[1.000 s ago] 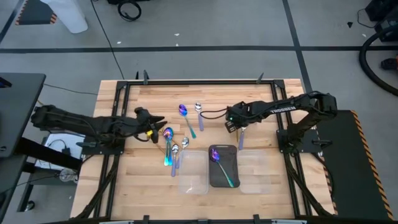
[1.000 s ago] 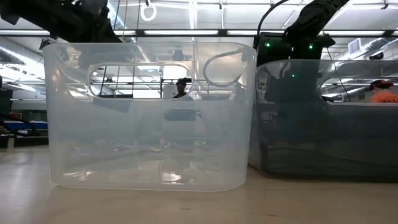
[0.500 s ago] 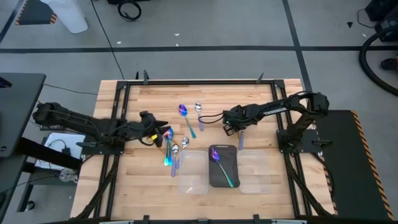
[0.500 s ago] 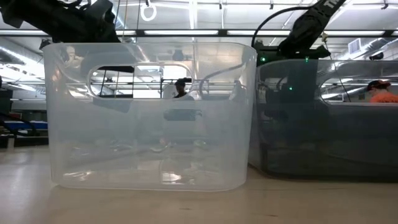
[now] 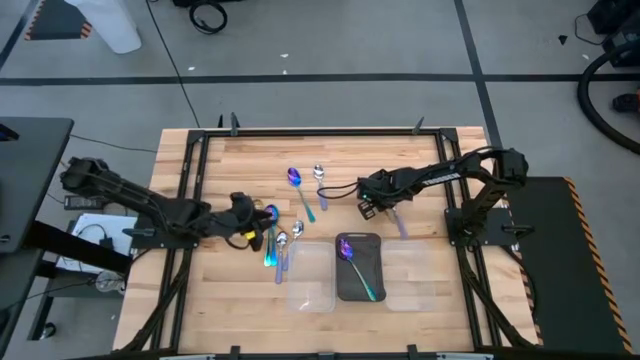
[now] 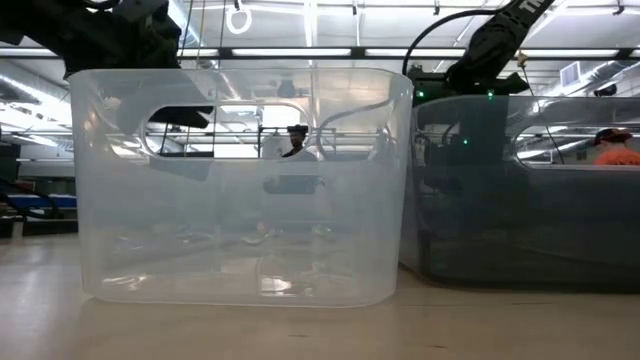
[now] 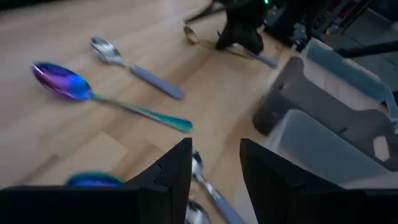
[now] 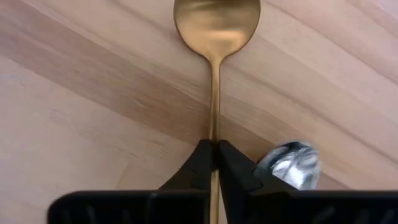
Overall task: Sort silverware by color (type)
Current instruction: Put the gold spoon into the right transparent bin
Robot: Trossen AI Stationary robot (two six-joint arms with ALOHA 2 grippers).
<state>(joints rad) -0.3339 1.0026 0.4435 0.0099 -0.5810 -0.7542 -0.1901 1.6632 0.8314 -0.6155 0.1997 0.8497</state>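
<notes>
Now right gripper [image 8: 213,163] pinches gold spoon [image 8: 215,37] beside silver spoon [image 8: 288,164]

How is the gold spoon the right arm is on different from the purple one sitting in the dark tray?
The gold spoon lies on the bare wood, pinched at its handle by the right end effector; the iridescent spoon rests untouched inside the dark tray. One is plain gold, the other purple-blue with a teal handle. Both lie flat.

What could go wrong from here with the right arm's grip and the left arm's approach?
1. The right gripper pinches the gold spoon on its thin handle; it may pivot or slip when lifted.
2. The left gripper, open, is still high by the crowded spoons; it might nudge the iridescent spoon.
</notes>
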